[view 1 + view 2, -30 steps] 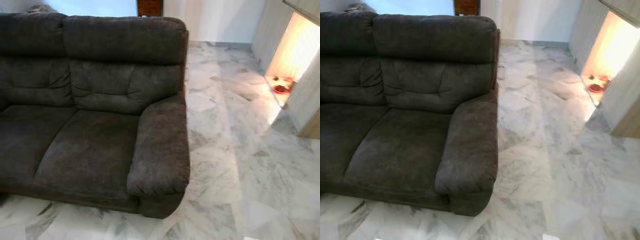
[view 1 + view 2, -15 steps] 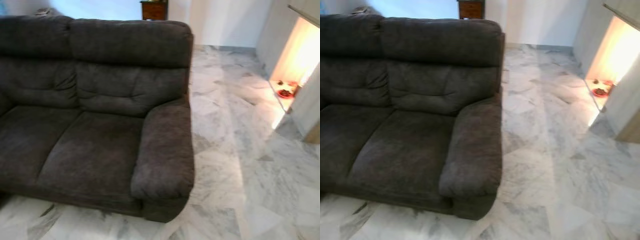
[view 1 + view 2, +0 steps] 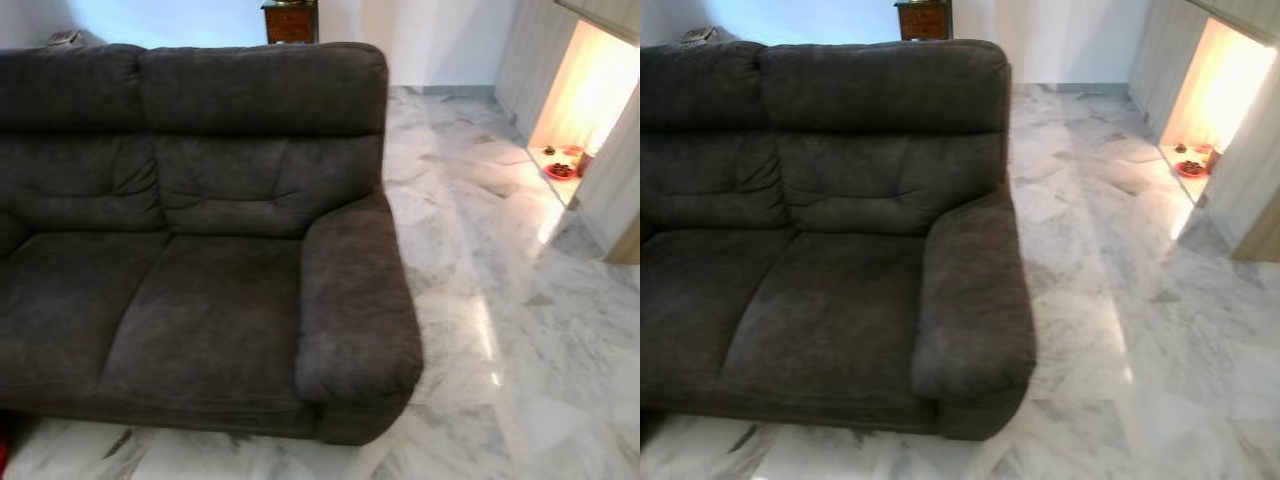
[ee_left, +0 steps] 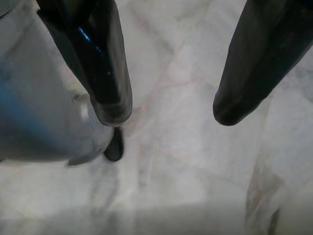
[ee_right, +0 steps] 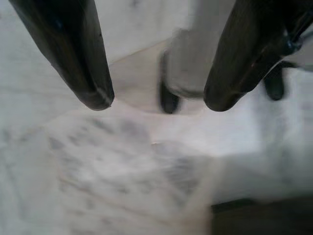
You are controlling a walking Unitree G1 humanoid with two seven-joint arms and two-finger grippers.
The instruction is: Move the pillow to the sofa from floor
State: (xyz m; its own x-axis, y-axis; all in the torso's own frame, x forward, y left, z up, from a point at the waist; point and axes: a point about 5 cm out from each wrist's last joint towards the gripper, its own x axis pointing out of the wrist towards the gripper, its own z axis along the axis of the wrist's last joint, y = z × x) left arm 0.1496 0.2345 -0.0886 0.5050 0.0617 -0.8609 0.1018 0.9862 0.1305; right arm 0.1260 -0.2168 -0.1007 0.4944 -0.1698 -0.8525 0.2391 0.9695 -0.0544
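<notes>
Facing the sofa [image 3: 200, 250], pillow not yet found.

Both my arms hang idle over the marble floor [image 3: 480, 300]: my left tool [image 4: 168, 110] and right tool [image 5: 156, 100] each have their fingers spread with nothing between them, just pale tile below. The sofa's dark seats and armrest carry no pillow, and I can't make one out on the stretch of floor beside it. There is a small red patch at the lower left edge by the sofa's front, too cropped for me to name. I judge this to be the search step, so the next move calls for turning or stepping to sweep more floor, perhaps toward that left corner, before bending to grasp.
</notes>
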